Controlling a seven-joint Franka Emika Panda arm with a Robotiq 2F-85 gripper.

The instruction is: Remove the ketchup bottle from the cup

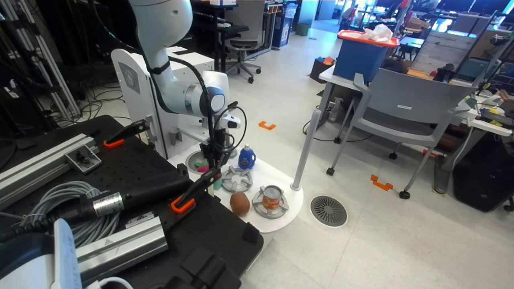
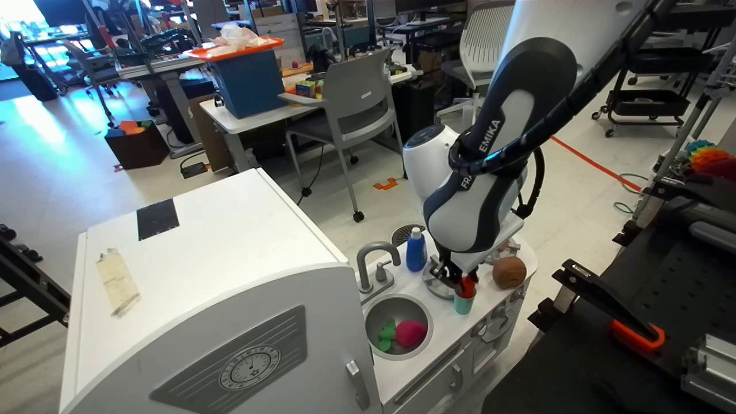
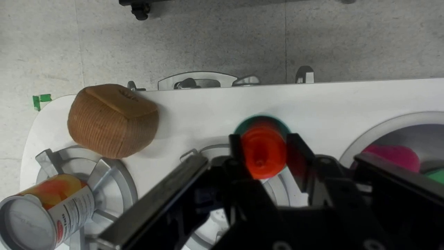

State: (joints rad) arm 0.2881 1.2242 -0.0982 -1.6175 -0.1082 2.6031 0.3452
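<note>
The gripper is clamped around the red ketchup bottle, which sits between its fingers and reaches down into the cup directly below them.

Ketchup bottle: small, slim, red all over as far as visible, round top with a small nozzle-like spot in the wrist view. Held in the gripper, squeezed from both sides. Roughly upright; can't tell if slightly tilted. Lower part is inside the cup, upper part sticks out above the rim. Can't read how deep it sits. Cup: small, teal, open-topped, standing upright on the white countertop, close to the edge. In the wrist view its rim arcs around the bottle, dark interior showing along one side. In an exterior view just a teal strip of it shows.
</note>
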